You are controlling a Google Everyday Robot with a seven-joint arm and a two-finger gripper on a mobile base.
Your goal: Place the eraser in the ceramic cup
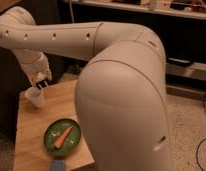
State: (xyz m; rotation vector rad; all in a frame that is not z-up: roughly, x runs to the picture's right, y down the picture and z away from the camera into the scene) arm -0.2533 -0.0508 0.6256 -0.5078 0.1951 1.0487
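Note:
The ceramic cup (pixel 35 96), small, white and tapered, stands upright at the far left corner of the wooden table (pixel 30 131). My gripper (pixel 42 84) hangs well above and slightly right of the cup's rim, its dark fingers pointing down and shut. The eraser is hidden; I cannot tell whether it is between the fingers. My big cream arm reaches from the right foreground across to the left and covers the table's right side.
A green plate (pixel 48 134) with an orange carrot-like piece (pixel 62 136) lies at the table's front middle. A flat blue-grey piece (pixel 57 165) sits at the front edge. Dark shelving (pixel 186 65) runs along the back, with speckled floor to the right.

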